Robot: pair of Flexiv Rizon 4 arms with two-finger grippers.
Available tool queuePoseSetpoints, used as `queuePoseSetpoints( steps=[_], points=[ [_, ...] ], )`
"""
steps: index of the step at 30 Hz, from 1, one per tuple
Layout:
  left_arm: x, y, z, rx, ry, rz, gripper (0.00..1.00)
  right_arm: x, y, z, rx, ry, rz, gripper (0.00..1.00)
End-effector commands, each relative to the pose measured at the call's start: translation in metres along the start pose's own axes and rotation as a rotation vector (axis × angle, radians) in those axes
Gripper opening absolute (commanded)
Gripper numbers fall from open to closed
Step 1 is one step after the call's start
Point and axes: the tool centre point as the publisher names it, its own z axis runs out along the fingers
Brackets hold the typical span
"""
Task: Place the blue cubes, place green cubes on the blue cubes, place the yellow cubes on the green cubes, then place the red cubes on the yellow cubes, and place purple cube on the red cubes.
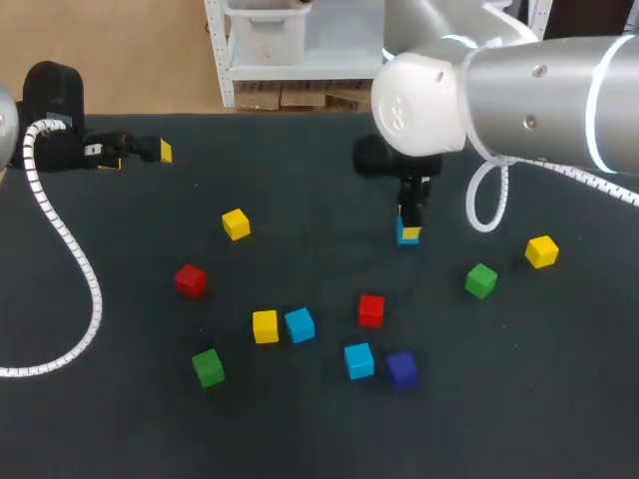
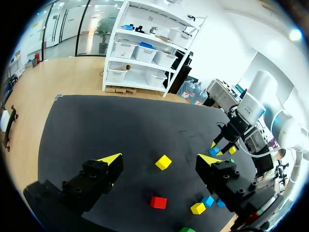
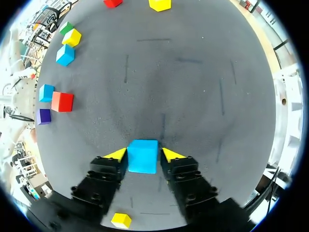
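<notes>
Right wrist view: right pincer [image 3: 144,154] has a blue cube [image 3: 143,157] between its tips, not gripped, with the tips at opposite flat faces (probably light, stiff); left pincer [image 2: 159,159] gapes wide.

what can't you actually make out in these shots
- head view: the blue cube is mostly behind the right gripper; touching the table or lifted, cannot tell.
- left wrist view: a green cube is cut off by the black rim.
- head view: the right arm covers the table's far corner.

One cube [image 3: 143,155] sits between the right gripper's open tips, others scattered across the table [image 1: 120,419].
</notes>
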Motion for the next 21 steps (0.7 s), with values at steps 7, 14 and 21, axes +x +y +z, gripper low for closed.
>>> queuePoseSetpoints(
  steps=[7,14,21],
  points=[
    [0.0011,0.0021,-0.0002,0.011,-0.005,0.002,1.0,-0.0014,0.0039,0.0012,0.014,-0.008,0.04,1.0],
    [0.0011,0.0021,-0.0002,0.011,-0.005,0.002,1.0,-0.0002,-0.0011,-0.0018,0.036,-0.017,0.069,1.0],
    [0.0011,0.0021,-0.0002,0.011,-0.005,0.002,1.0,0.0002,0.0006,0.0003,0.036,-0.008,0.063,0.49]
  ],
)
